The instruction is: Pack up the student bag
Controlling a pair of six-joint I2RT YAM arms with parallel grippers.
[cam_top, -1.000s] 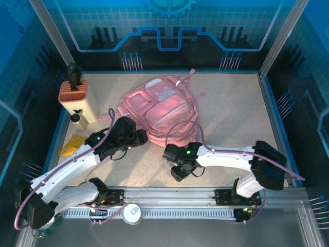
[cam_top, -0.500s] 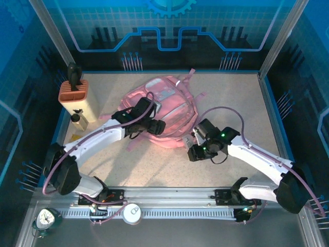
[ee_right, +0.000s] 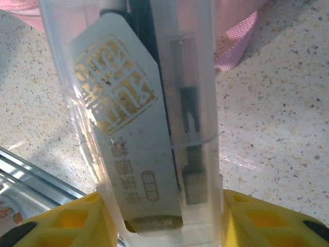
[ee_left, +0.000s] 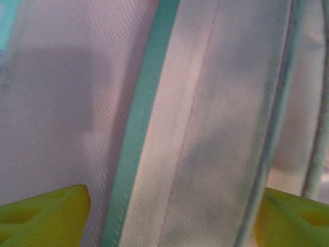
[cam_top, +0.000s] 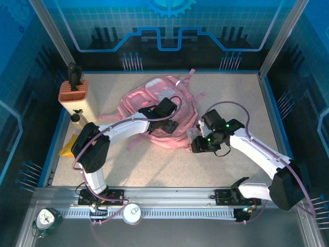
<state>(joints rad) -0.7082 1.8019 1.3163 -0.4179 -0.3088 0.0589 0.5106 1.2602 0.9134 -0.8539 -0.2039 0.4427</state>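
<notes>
The student bag (cam_top: 154, 105) is a pink backpack lying flat in the middle of the table. My left gripper (cam_top: 168, 123) hovers over its near side, open. In the left wrist view the yellow fingertips (ee_left: 43, 216) stand wide apart close above pale pink fabric and a teal zip trim (ee_left: 141, 134) of the student bag (ee_left: 216, 113). My right gripper (cam_top: 197, 141) sits just right of the bag, shut on a clear plastic case (ee_right: 139, 118) holding a white card with gold characters. The case (cam_top: 193, 135) points at the bag's edge.
An orange-topped cream holder (cam_top: 76, 98) with a black tool stands at the back left, with a small bottle (cam_top: 76, 118) beside it. A yellow item (cam_top: 69, 146) lies at the left edge. Loose pink straps (cam_top: 134, 143) trail from the bag toward the front.
The left arm has swung from beside the bag's left edge onto the bag. The right arm has moved from the front centre up to the bag's right side.
</notes>
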